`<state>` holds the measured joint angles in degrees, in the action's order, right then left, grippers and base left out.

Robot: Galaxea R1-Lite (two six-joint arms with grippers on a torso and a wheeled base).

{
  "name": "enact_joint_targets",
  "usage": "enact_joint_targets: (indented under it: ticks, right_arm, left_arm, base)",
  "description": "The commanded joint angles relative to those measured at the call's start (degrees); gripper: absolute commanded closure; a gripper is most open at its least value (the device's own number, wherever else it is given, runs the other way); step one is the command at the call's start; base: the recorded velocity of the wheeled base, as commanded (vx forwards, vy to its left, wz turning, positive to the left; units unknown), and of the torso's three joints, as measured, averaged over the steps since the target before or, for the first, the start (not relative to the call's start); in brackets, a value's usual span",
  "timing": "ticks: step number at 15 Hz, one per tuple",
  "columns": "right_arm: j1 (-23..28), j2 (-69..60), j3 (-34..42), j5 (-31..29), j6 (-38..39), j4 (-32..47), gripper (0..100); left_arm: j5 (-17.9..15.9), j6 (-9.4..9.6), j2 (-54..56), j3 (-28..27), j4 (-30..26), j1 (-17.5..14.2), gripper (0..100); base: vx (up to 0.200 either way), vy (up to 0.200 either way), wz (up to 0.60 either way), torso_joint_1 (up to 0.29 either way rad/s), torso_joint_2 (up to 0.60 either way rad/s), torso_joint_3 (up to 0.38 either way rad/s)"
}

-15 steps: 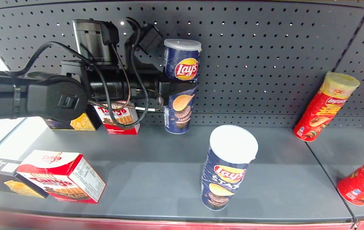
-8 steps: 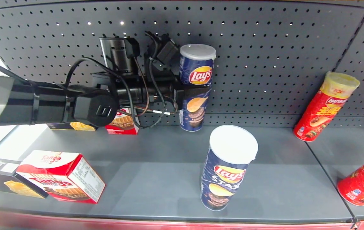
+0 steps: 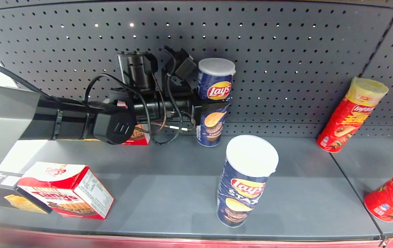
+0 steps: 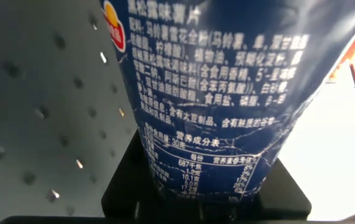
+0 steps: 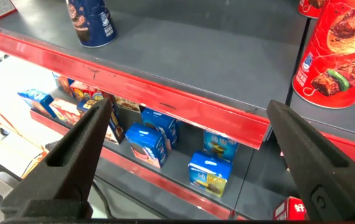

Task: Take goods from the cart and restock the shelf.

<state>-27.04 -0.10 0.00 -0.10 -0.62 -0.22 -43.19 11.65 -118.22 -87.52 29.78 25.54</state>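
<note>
Gripping the blue chip can round its middle, the left hand is holding it upright at the back edge of the shelf, long axis vertical, base close over the boards.

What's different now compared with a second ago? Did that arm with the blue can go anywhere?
The left gripper, keeping its hold on the blue chip can, carried it to the right along the pegboard and slightly down toward the shelf. The other blue can standing in front, the red cans and the wafer boxes stayed where they were.
</note>
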Motion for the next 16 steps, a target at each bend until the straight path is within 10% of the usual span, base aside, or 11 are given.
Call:
enact_joint_targets:
  ticks: [1,16]
  right_arm:
    - [-0.03,0.10,0.00,0.01,0.01,0.04,0]
    - [-0.03,0.10,0.00,0.01,0.01,0.04,0]
  left_arm:
    - [-0.58,-0.32,-1.31,1.30,2.39,-0.31,100]
    - [-0.58,-0.32,-2.27,6.04,7.31,-0.05,100]
  base:
    - [0.000,0.000,0.00,0.000,0.00,0.000]
    - [0.000,0.000,0.00,0.000,0.00,0.000]
